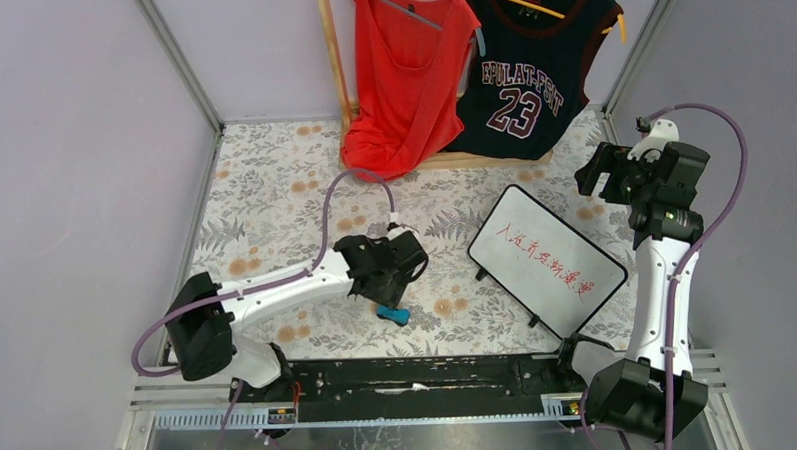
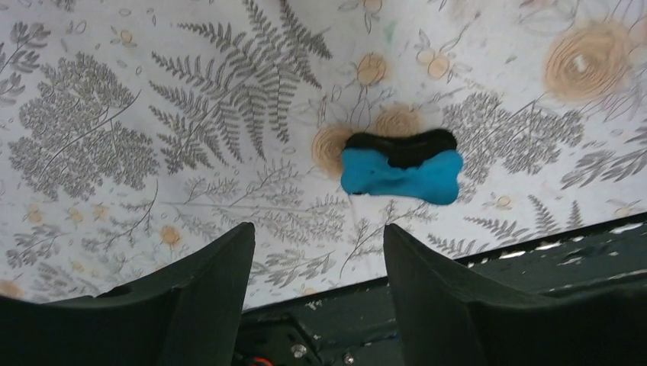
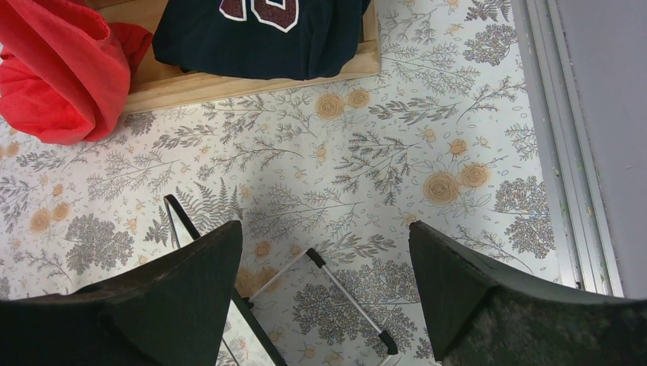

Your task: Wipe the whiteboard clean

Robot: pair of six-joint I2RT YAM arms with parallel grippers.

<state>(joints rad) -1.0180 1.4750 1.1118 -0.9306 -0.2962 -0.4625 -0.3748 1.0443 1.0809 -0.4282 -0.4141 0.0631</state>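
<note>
The whiteboard (image 1: 548, 261) lies tilted on the flowered table at centre right, black-framed with red handwriting across it. In the right wrist view only its black edge (image 3: 177, 219) and a thin metal stand leg (image 3: 352, 299) show. A small blue eraser (image 1: 394, 314) with a black top lies left of the board, near the front rail. My left gripper (image 1: 379, 289) hovers just over the eraser (image 2: 402, 170), open, with nothing between its fingers (image 2: 319, 232). The right gripper (image 1: 599, 174) is raised past the board's far right corner, open and empty (image 3: 322, 229).
A red tank top (image 1: 405, 77) and a dark "23" jersey (image 1: 529, 75) hang on a wooden rack (image 1: 334, 57) at the back. A black rail (image 1: 420, 376) runs along the near edge. Grey walls close in left and right.
</note>
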